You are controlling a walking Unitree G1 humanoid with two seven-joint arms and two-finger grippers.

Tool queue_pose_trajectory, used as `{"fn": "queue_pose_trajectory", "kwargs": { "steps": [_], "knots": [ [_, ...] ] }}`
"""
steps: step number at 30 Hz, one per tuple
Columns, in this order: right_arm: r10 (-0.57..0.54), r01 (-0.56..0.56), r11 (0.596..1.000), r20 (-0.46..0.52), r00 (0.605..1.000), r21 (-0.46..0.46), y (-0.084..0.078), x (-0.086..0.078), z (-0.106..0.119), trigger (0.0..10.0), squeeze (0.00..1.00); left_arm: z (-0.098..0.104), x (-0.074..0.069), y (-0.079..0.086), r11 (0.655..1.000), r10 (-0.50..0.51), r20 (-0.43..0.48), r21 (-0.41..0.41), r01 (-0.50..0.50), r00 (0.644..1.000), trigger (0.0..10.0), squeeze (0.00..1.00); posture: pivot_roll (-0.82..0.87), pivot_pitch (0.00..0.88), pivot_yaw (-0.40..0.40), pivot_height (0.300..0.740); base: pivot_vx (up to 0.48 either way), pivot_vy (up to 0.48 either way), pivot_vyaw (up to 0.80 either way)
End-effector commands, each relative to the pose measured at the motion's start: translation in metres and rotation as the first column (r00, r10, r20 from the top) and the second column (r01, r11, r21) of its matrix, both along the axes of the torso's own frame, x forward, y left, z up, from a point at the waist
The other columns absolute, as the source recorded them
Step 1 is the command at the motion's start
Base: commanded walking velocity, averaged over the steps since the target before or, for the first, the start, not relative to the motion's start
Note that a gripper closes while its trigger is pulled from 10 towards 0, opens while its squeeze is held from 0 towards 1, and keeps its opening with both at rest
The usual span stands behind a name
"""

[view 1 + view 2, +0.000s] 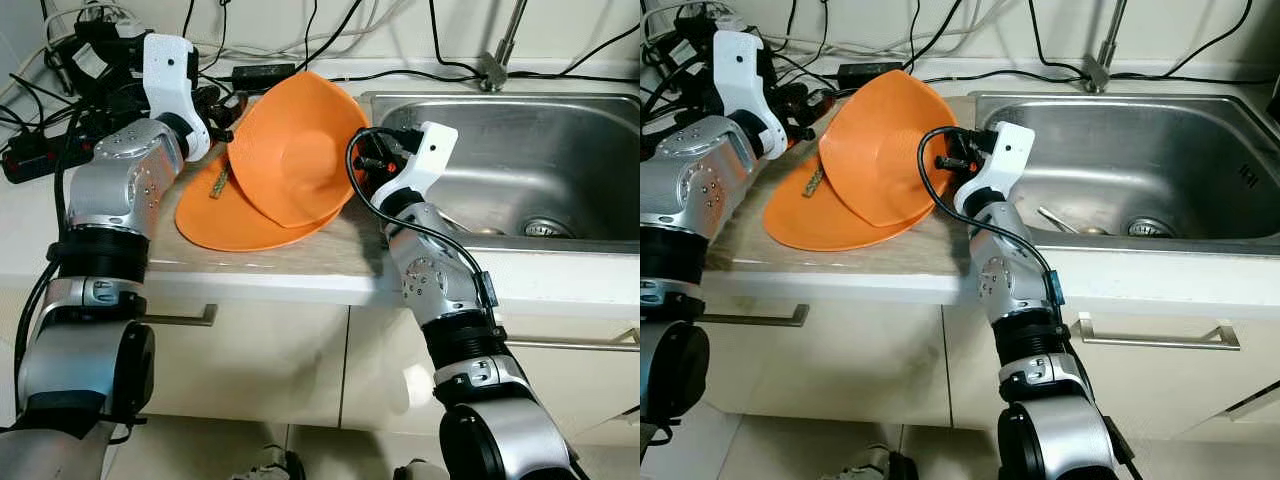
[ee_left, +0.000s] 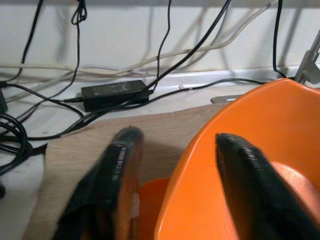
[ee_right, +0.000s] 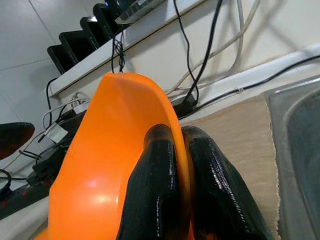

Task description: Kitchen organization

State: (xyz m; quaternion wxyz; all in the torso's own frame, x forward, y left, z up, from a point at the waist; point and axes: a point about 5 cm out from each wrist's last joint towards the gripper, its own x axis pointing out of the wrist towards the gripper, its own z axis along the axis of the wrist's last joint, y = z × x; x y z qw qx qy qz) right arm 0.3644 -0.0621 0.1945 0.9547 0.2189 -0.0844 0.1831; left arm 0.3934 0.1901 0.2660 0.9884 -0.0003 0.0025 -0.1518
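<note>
Lifting the upper orange plate [image 1: 295,150] off the lower orange plate [image 1: 225,222], by the look of it: the upper one is tipped up steeply, its lower edge resting on the plate beneath, both on the beige mat [image 1: 290,255] at the sink-side end of the tabletop [image 1: 30,240].

Right tool [image 3: 182,165] is pinched narrow on the upper plate's rim, one finger each side, at the edge nearest the sink [image 1: 520,130]. Solid-looking grip in the right wrist view.

Left tool [image 2: 182,175] stands wide, straddling the opposite rim: one finger inside the plate, one outside, not clamped yet. Reads as a second support about to close, or a steadying guard.

Next move, my guess: either close the left tool for a two-point hold, or have the right carry the plate clear alone, probably toward the sink. Needs a clean lift so the tilted plate doesn't drag the lower one along the mat or off the tabletop edge.

Plate notes: thin, glossy, smooth orange plastic, shallow with a raised centre ring; likely light and slippery, some flex at the rim. Lower plate has a small brownish scrap [image 1: 218,183] on it, food residue maybe, can't tell. Utensil [image 1: 462,222] lies in the sink basin. Cables and a black power brick [image 2: 115,93] clutter the back of the tabletop behind the left arm, snag risk on retreat.
</note>
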Motion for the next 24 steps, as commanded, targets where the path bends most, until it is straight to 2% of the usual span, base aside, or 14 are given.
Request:
{"fn": "queue_pose_trajectory", "kwargs": {
  "steps": [1, 5, 6, 8, 9, 14, 15, 24],
  "knots": [
    [0.005, -0.006, 1.000, 0.080, 0.997, 0.017, 0.008, -0.003, 0.018, 0.0, 0.00, 0.000, -0.002, 0.005, 1.000, 0.013, 0.014, 0.006, -0.013, 1.000, 10.0, 1.00, -0.05, 0.000, 0.079, 0.707, 0.000, 0.000, 0.00],
    [-0.002, 0.001, 1.000, 0.116, 0.993, 0.006, 0.008, -0.003, 0.024, 0.0, 0.00, -0.007, -0.004, 0.008, 0.999, 0.030, 0.007, 0.012, -0.030, 1.000, 10.0, 1.00, -0.05, 0.000, 0.079, 0.707, 0.000, 0.000, 0.00],
    [-0.011, 0.011, 1.000, 0.142, 0.990, 0.000, 0.006, -0.003, 0.028, 0.0, 0.00, -0.016, -0.006, 0.007, 1.000, 0.028, -0.013, 0.002, -0.028, 1.000, 10.0, 1.00, -0.05, 0.000, 0.078, 0.707, 0.000, 0.000, 0.00],
    [-0.017, 0.018, 1.000, 0.153, 0.988, -0.003, 0.005, -0.003, 0.031, 0.0, 0.00, -0.021, -0.008, 0.006, 1.000, 0.025, -0.021, -0.003, -0.025, 0.999, 10.0, 1.00, -0.05, 0.000, 0.078, 0.707, 0.000, 0.000, 0.00],
    [-0.034, 0.037, 0.999, 0.178, 0.983, -0.014, 0.002, -0.003, 0.035, 0.0, 0.00, -0.031, -0.011, 0.003, 1.000, 0.021, -0.038, -0.013, -0.022, 0.999, 10.0, 1.00, -0.05, 0.000, 0.078, 0.707, 0.000, 0.000, 0.00],
    [-0.051, 0.057, 0.998, 0.206, 0.977, -0.023, -0.001, -0.003, 0.040, 0.0, 0.00, -0.040, -0.014, 0.000, 1.000, 0.016, -0.055, -0.025, -0.017, 0.998, 10.0, 1.00, -0.05, 0.000, 0.077, 0.707, 0.000, 0.000, 0.00],
    [-0.068, 0.077, 0.997, 0.231, 0.971, -0.028, -0.005, -0.004, 0.045, 0.0, 0.00, -0.044, -0.015, -0.001, 0.999, 0.013, -0.058, -0.034, -0.015, 0.998, 10.0, 0.02, -0.05, 0.000, 0.077, 0.707, 0.000, 0.000, 0.00],
    [-0.123, 0.148, 0.987, 0.292, 0.948, -0.062, -0.017, -0.004, 0.057, 0.0, 0.00, -0.047, -0.016, -0.003, 0.998, 0.027, -0.044, -0.057, -0.030, 0.999, 10.0, 0.00, -0.07, 0.000, 0.079, 0.707, 0.000, 0.000, 0.00]
  ]
}}
